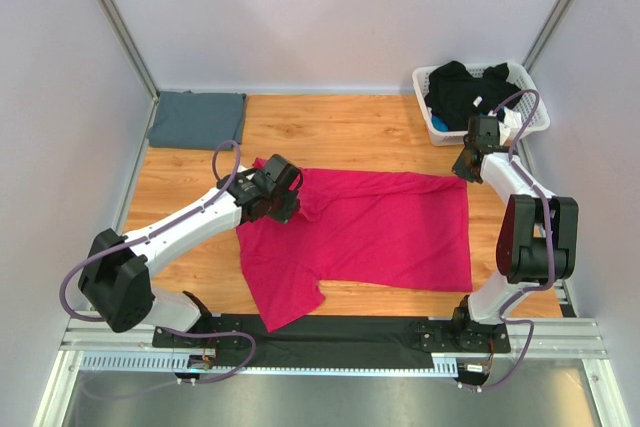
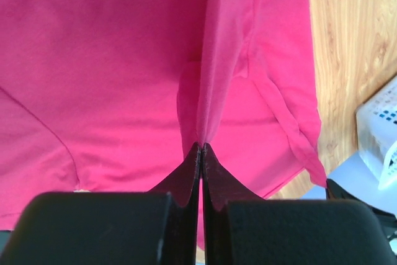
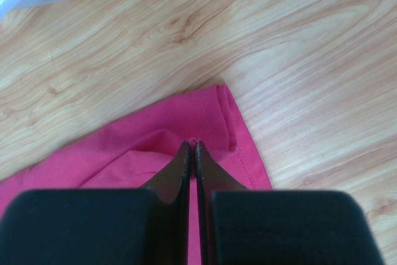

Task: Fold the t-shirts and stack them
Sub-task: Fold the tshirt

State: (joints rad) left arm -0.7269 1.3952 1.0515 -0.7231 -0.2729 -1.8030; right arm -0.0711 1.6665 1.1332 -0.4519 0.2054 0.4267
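A magenta-pink t-shirt (image 1: 380,232) lies spread across the middle of the wooden table. My left gripper (image 1: 283,195) is shut on a pinched fold of it (image 2: 205,110) near its left end, by the sleeve. My right gripper (image 1: 466,171) is shut on the shirt's far right corner, where the hem (image 3: 214,113) bunches up between the fingertips (image 3: 183,153). A slate blue-grey t-shirt (image 1: 197,119), folded into a flat rectangle, rests at the far left corner of the table.
A white lattice basket (image 1: 530,97) holding dark clothes (image 1: 468,92) stands at the far right, just behind my right arm. Grey walls close in on three sides. A black strip (image 1: 350,332) runs along the near table edge.
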